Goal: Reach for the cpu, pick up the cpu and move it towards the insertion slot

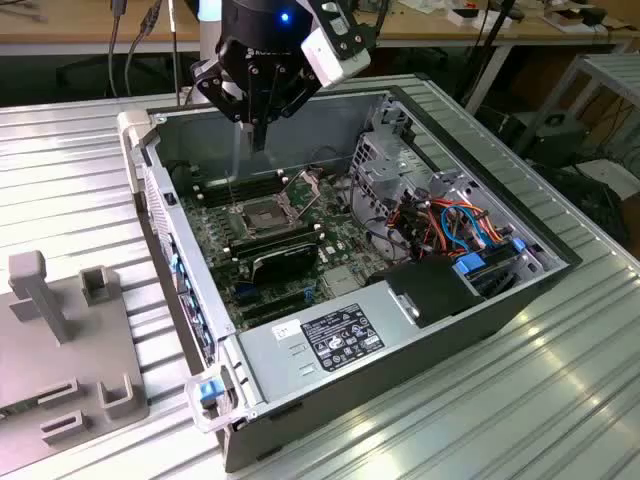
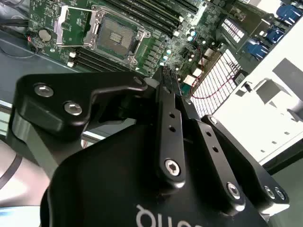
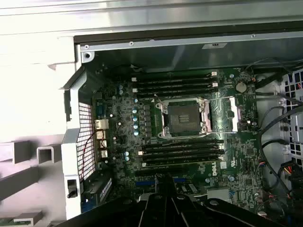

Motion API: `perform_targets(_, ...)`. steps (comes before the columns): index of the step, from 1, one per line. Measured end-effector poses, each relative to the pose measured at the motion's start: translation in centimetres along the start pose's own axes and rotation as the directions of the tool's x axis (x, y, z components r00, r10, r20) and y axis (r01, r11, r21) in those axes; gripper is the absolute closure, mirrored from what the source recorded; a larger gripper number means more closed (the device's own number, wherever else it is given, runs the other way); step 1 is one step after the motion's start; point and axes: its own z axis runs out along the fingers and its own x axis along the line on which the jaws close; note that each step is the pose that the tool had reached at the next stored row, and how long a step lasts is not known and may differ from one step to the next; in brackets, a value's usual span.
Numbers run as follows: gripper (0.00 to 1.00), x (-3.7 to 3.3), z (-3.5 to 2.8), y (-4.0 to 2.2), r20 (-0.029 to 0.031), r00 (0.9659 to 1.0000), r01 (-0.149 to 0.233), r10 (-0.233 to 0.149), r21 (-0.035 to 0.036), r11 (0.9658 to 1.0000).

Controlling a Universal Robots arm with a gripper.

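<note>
Exterior view: the tool (image 1: 258, 138) hangs over the open computer case (image 1: 200, 140), which stands on the ribbed metal worktop (image 1: 560, 400). Its fingers taper down to a single tip, drawn together. Whether the cpu is pinched between them cannot be told from here. The insertion slot (image 1: 262, 214) lies almost straight beneath the tip, well apart from it, on the green board. A grey fixture (image 1: 60, 330) stands outside the case, toward the exterior view's left.

Second wrist view: the tool (image 2: 166, 78) shows two black finger links converging to a closed point. Nothing between the pads can be made out. Beyond the tip is the insertion slot (image 2: 115, 34), dark centre exposed, with its hinged plate (image 2: 73, 26) swung open beside it.

First wrist view: looking down past the tool (image 3: 163, 182), the insertion slot (image 3: 184, 118) sits ahead of the fingertips. A bank of memory slots (image 3: 182, 151) lies between tool and socket. The socket's dark centre looks bare, so no chip appears seated. The hinged plate (image 3: 225, 113) lies open to one side.

Judgement: the relation that matters is vertical. The socket is below the tip, slightly offset across the memory slots, not yet under it squarely.
</note>
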Motion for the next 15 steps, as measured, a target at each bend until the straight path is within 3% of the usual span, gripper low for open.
perform_targets(15, 0.89, 0.62, -0.01, -0.05, 0.0, 1.0, 0.0, 0.0, -0.0001, 1.0)
